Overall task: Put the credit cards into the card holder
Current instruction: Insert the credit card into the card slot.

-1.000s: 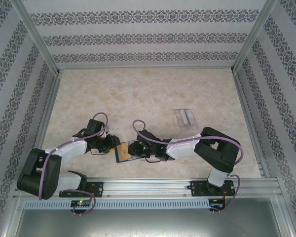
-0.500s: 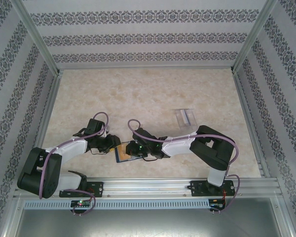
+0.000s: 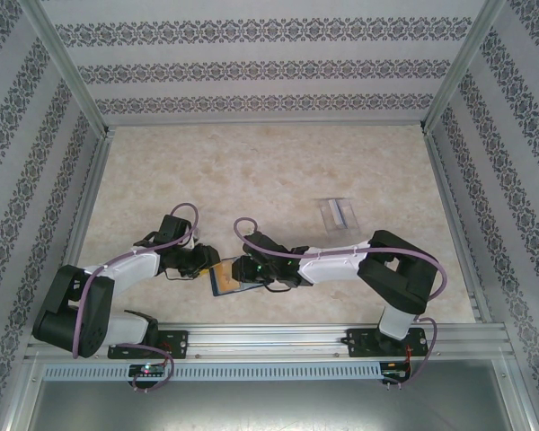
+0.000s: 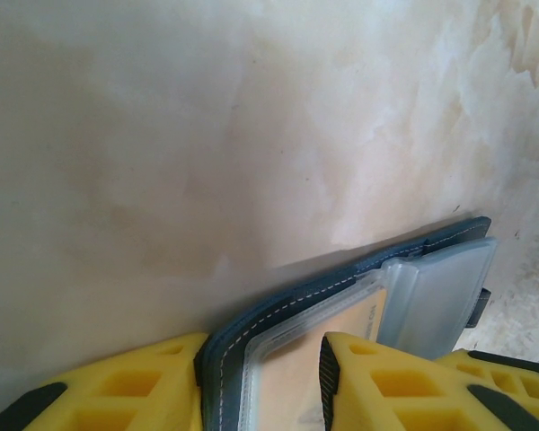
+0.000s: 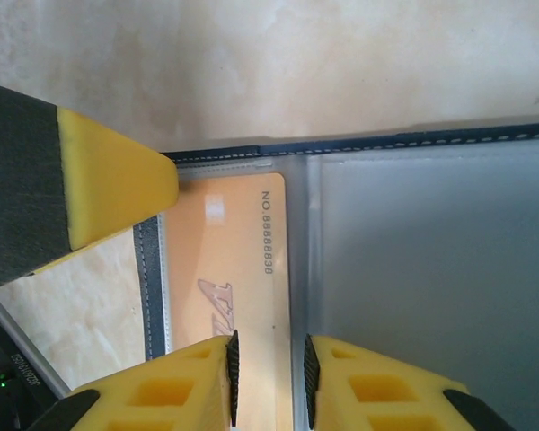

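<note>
The navy card holder (image 3: 223, 280) stands open near the table's front edge, between my two grippers. My left gripper (image 3: 207, 268) is shut on its stitched cover (image 4: 341, 278) and clear sleeves, one pad on each side (image 4: 262, 368). An orange credit card (image 5: 242, 260) printed with a number sits inside the left-hand sleeve, and it also shows between the left fingers (image 4: 292, 386). My right gripper (image 5: 268, 377) hovers at the card's right edge, its jaws slightly open and pinching nothing. A finger of the left gripper (image 5: 108, 189) reaches into the right wrist view. The grey sleeve (image 5: 431, 269) beside the card looks empty.
A small clear plastic piece with grey stripes (image 3: 339, 214) lies on the marble table top, further back on the right. Patterned walls and metal posts (image 3: 72, 90) close in the table. An aluminium rail (image 3: 269, 337) runs along the front.
The right gripper's jaws have parted a little at the card's edge, after closing up half a second ago. The right arm reached slightly left. The left gripper and card holder stayed put.
</note>
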`<act>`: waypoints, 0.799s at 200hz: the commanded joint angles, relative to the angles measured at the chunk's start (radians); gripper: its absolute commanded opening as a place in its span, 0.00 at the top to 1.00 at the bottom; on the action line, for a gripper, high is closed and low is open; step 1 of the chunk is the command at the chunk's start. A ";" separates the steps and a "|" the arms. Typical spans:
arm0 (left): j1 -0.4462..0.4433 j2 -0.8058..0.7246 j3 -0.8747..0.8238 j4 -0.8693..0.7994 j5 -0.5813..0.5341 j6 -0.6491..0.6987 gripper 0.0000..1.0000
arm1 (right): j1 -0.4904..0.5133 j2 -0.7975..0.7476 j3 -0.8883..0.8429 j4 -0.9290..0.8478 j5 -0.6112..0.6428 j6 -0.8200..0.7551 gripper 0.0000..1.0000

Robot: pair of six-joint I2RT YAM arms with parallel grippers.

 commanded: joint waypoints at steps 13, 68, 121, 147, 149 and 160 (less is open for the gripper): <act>-0.014 0.002 -0.015 0.029 0.012 0.006 0.61 | 0.020 0.040 0.034 -0.016 0.005 -0.020 0.76; -0.013 -0.008 -0.033 0.051 0.031 -0.009 0.60 | 0.032 0.067 0.079 -0.029 -0.017 -0.058 0.85; -0.012 -0.002 -0.022 0.046 0.039 -0.001 0.60 | 0.037 0.086 0.120 -0.047 -0.031 -0.087 0.80; -0.014 -0.009 -0.020 0.037 0.022 0.000 0.60 | 0.046 0.019 0.111 -0.103 0.024 -0.117 0.72; -0.013 -0.009 -0.019 0.038 0.022 0.001 0.60 | 0.046 0.014 0.109 -0.109 0.026 -0.119 0.71; -0.014 -0.004 -0.014 0.034 0.023 0.005 0.60 | 0.046 -0.024 0.092 -0.139 0.042 -0.126 0.69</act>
